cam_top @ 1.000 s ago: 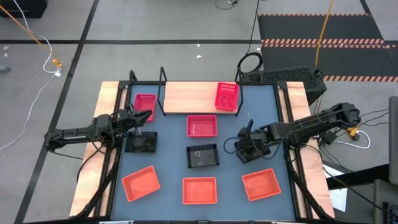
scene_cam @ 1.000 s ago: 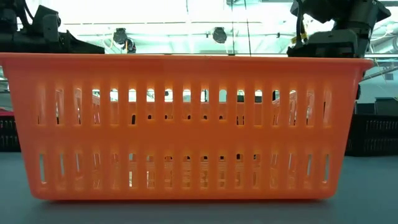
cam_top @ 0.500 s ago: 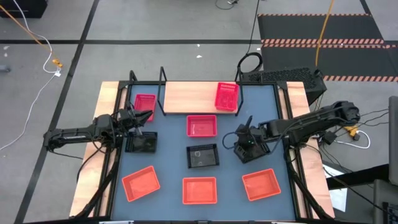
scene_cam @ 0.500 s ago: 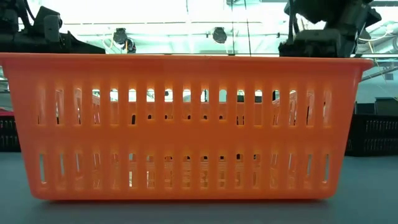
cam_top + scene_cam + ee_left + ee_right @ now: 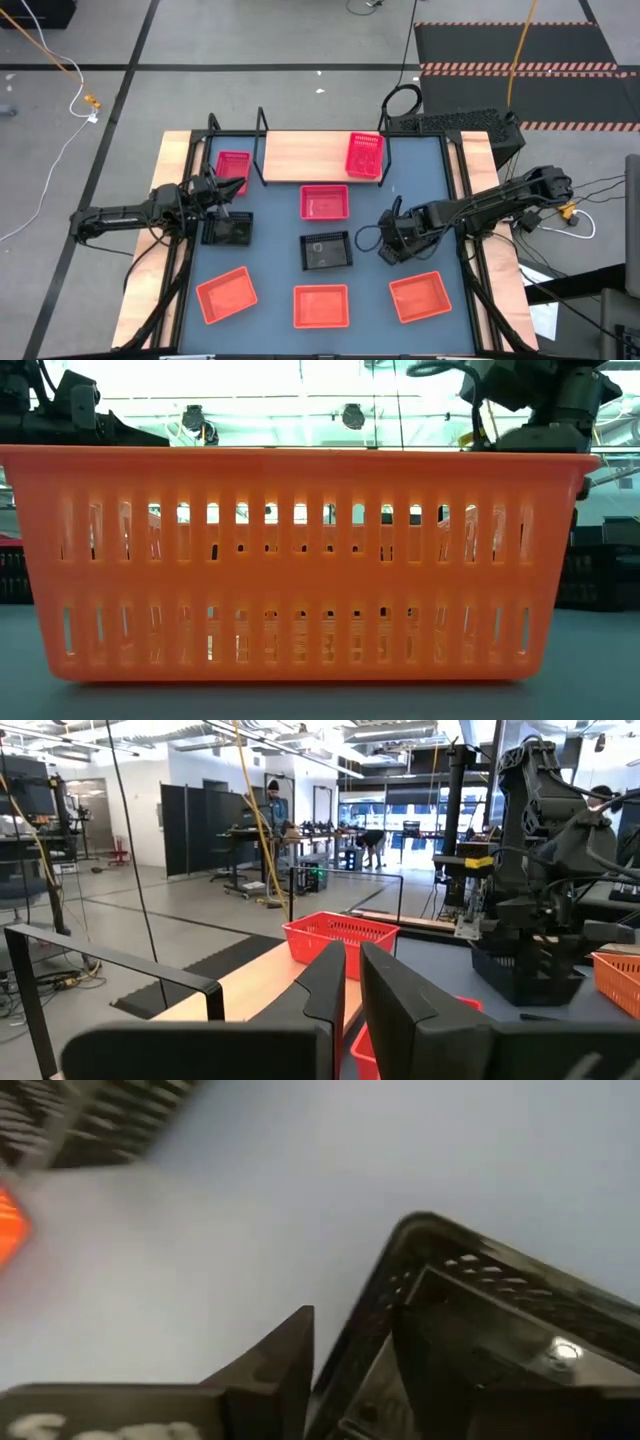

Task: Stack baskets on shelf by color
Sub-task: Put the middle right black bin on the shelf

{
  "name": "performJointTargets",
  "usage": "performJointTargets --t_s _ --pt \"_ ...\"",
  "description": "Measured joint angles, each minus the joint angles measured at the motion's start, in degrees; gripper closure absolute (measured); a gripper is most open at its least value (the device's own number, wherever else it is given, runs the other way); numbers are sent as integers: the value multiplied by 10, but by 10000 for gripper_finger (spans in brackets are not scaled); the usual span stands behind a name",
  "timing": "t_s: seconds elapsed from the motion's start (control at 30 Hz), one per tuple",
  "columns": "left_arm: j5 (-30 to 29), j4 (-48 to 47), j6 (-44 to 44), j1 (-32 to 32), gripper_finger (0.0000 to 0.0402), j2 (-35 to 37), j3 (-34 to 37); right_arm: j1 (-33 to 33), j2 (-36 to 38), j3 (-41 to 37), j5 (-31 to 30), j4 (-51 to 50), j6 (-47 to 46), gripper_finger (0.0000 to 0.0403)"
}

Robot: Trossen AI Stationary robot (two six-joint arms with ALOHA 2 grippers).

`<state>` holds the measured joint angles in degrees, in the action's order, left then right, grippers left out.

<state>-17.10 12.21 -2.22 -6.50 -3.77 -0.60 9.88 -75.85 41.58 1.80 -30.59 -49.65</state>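
Observation:
In the high view the wooden shelf [image 5: 310,158] stands at the table's far edge with one pink basket [image 5: 365,155] on its right end. A second pink basket [image 5: 233,166] sits outside the wire frame at its left end, and a third [image 5: 325,202] rests on the tabletop. Three orange baskets [image 5: 321,305] line the near edge. Two black baskets [image 5: 228,231] [image 5: 326,250] rest on the table. My right gripper [image 5: 392,238] [image 5: 355,1335] is shut on the third black basket [image 5: 408,240]. My left gripper [image 5: 222,190] [image 5: 353,970] waits shut over the left pink basket's near edge. My right gripper holds the black basket by its perforated side wall at the rim [image 5: 395,1275], with one finger [image 5: 285,1350] outside the wall and the other inside. The fingers come from above, pointing down. I cannot tell whether the basket's bottom is clear of the table.
The middle orange basket [image 5: 300,560] fills the low view and hides most of the table behind it. The shelf's black wire frame [image 5: 262,130] rises at its left end. Bare tabletop [image 5: 270,225] lies between the baskets. People stand far off in the room.
My right gripper, with the black basket in its hold, has moved a little toward the far edge and then back toward the near edge and the table's left, turning slightly. The left arm and the other baskets have stayed put.

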Motion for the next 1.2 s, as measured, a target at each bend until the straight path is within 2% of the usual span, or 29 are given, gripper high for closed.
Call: performJointTargets --t_s 0.23,0.33,0.43,0.53,0.63,0.73,0.8,0.87,0.97,1.07,1.13,1.2 --pt "0 0 0 0 364 0 0 0 16 0 -5 -87 14 387" --pt "0 1 2 0 364 0 0 0 36 15 -24 -120 23 392" --pt "0 0 10 0 364 0 0 0 61 62 -88 -203 35 398" --pt "5 -2 12 2 364 0 0 -6 82 132 -184 -294 72 400" --pt "6 -4 13 7 364 0 0 -28 90 220 -282 -339 151 400" --pt "6 -4 11 9 364 0 0 -59 90 299 -359 -311 276 401" --pt "6 -2 6 9 364 0 0 -90 89 333 -380 -231 393 401" --pt "6 4 -6 9 364 0 0 -127 87 348 -362 -109 514 401" --pt "6 18 -27 9 364 0 0 -186 69 349 -281 63 621 402" --pt "6 19 -53 9 364 0 0 -239 23 349 -179 166 629 402" --pt "7 18 -71 9 364 0 0 -265 -20 349 -105 202 626 402" --pt "7 18 -84 9 364 0 0 -281 -69 348 -60 228 620 402"
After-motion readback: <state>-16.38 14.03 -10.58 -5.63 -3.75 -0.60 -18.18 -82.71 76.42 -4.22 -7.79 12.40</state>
